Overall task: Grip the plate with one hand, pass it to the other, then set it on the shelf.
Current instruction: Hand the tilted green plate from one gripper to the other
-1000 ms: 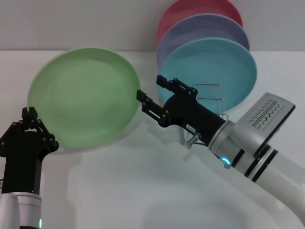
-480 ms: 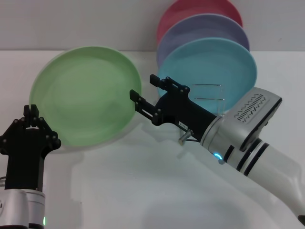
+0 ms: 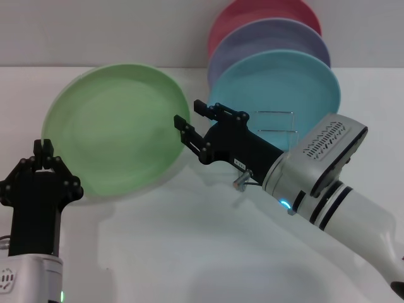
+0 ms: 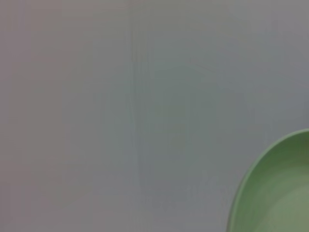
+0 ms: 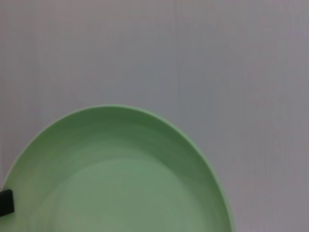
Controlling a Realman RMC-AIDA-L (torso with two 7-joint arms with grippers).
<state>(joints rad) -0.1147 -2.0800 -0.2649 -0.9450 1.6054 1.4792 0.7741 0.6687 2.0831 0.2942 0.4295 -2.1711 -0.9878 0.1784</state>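
The light green plate (image 3: 117,126) is held up off the white table, tilted with its face toward me. My left gripper (image 3: 43,150), on the arm with the green light, is shut on the plate's lower left rim. My right gripper (image 3: 188,113), on the arm with the cyan light, is open with its jaws at the plate's right rim. The chrome wire shelf (image 3: 278,126) stands right behind the right gripper. The plate also shows in the left wrist view (image 4: 275,193) and fills the lower left of the right wrist view (image 5: 120,183).
Three plates stand in the shelf: turquoise (image 3: 284,85) in front, lavender (image 3: 271,41) behind it, red (image 3: 259,12) at the back. A short metal peg (image 3: 243,181) sticks out under the right wrist. The white table (image 3: 189,252) stretches toward me.
The right gripper has moved left, up to the green plate's right rim. The left gripper has lifted the plate slightly up and to the right.
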